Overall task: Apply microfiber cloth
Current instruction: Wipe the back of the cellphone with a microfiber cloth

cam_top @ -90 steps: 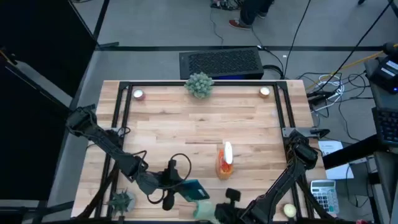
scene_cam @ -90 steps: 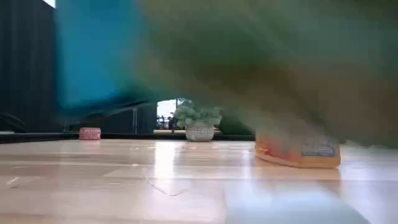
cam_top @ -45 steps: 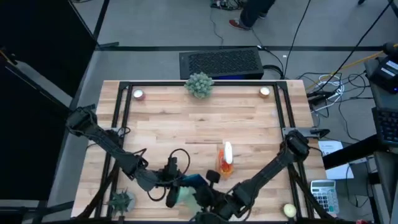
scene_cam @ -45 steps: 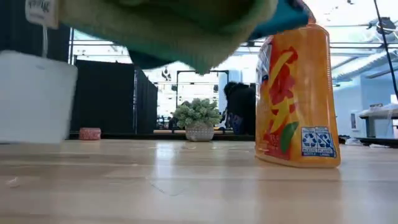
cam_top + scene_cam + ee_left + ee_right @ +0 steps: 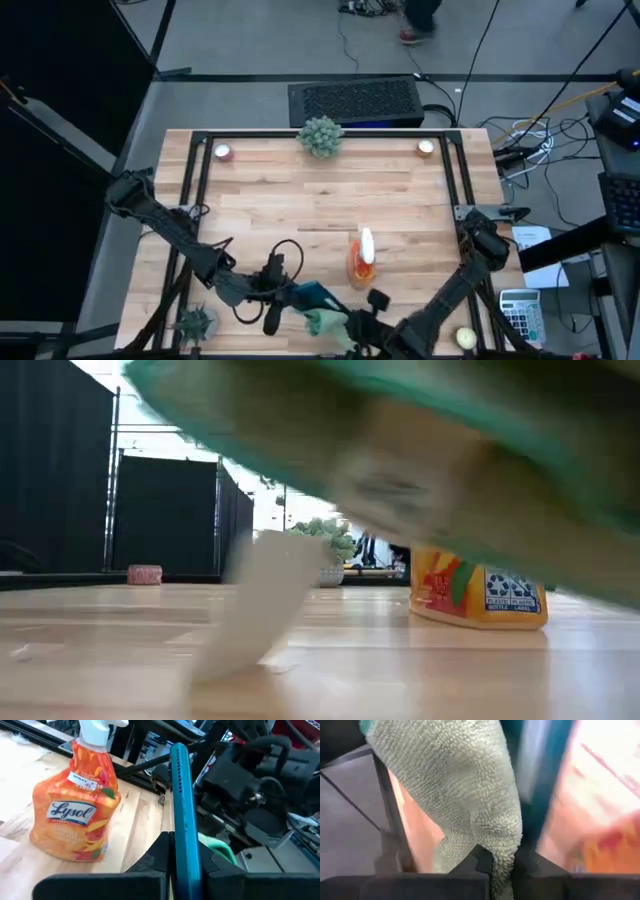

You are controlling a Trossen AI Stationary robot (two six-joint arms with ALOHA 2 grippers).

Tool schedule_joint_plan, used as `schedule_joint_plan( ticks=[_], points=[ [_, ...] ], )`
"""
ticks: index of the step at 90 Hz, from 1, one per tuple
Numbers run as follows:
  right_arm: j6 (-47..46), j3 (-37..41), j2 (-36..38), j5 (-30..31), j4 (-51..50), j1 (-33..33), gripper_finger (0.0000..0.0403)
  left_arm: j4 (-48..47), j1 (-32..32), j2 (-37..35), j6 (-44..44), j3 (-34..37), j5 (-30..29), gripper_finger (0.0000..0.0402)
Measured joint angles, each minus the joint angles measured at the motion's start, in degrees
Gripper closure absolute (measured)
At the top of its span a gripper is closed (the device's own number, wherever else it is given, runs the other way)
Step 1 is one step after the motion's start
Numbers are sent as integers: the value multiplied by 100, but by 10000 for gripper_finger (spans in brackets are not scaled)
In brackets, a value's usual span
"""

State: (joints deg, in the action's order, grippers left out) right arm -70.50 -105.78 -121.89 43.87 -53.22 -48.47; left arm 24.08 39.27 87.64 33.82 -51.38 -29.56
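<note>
Gripping the teal tablet [image 5: 182, 815] on edge, the left gripper [image 5: 182, 857] has its fingers [image 5: 155, 855] clamped tight on either side near the table's [image 5: 300, 200] front edge. Right beside it, the right gripper [image 5: 501, 865] pinches the microfiber cloth [image 5: 460, 790], fingers closed on a hanging fold, the pale green cloth touching the tablet's lower end. An orange spray bottle [image 5: 362, 258] stands upright just behind them.

Right arm draws back with the cloth

The right end effector [image 5: 352, 328], gripping the microfiber cloth [image 5: 325, 322], has pulled away from the left end effector [image 5: 292, 293] toward the near desk [image 5: 300, 200] edge.
</note>
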Motion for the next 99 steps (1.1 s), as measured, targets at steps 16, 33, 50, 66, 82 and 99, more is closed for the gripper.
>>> schedule_joint_plan(
  ticks=[16, 33, 50, 66, 82, 99],
  points=[
    [778, -754, 297, 1345, 106, -54, 394, -20, 0, -2, -10, -6, 15, 392],
    [1894, -1202, 287, 2173, 356, 416, 394, -37, -3, -2, -3, -6, -11, 392],
    [1710, -902, 157, 1499, 389, 755, 394, -229, 3, -17, 17, 20, -67, 392],
    [958, -540, -72, 1073, 407, 532, 394, -86, -11, -147, -76, 16, -261, 392],
    [173, -82, -100, 717, 490, 279, 394, -5, 4, -151, -156, 9, -241, 392],
    [-1037, 670, -118, 79, 445, -10, 394, -78, 13, -154, -275, -10, -182, 392]
  ],
)
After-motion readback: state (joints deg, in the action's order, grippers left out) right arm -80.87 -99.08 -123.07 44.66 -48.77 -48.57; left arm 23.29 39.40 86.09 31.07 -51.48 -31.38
